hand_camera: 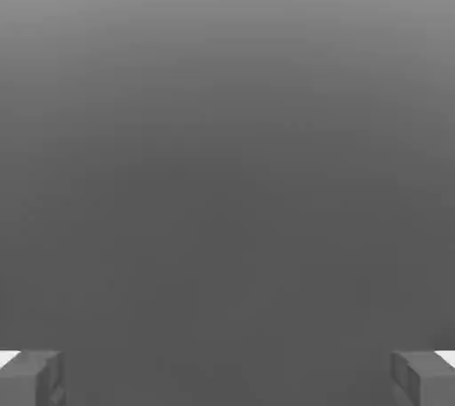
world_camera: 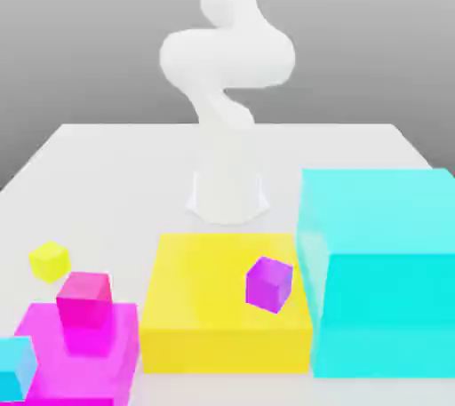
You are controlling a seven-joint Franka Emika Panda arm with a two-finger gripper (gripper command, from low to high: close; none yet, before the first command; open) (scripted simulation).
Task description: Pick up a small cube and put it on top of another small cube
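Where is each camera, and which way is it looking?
Exterior view: sits off the arm, in front of the table and above it, facing the white arm across the small yellow cube, purple cube and big cyan block.
Hand view: sits on the hand, looking past the open tool at plain grey; two fingertips show.
Shared: no object, just the grey backdrop.

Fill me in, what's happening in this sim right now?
Nothing is being handled. The arm stands raised at the back of the table, and its tool is open and holds nothing. The small yellow cube sits untouched on the table, near a small magenta cube on a magenta block.
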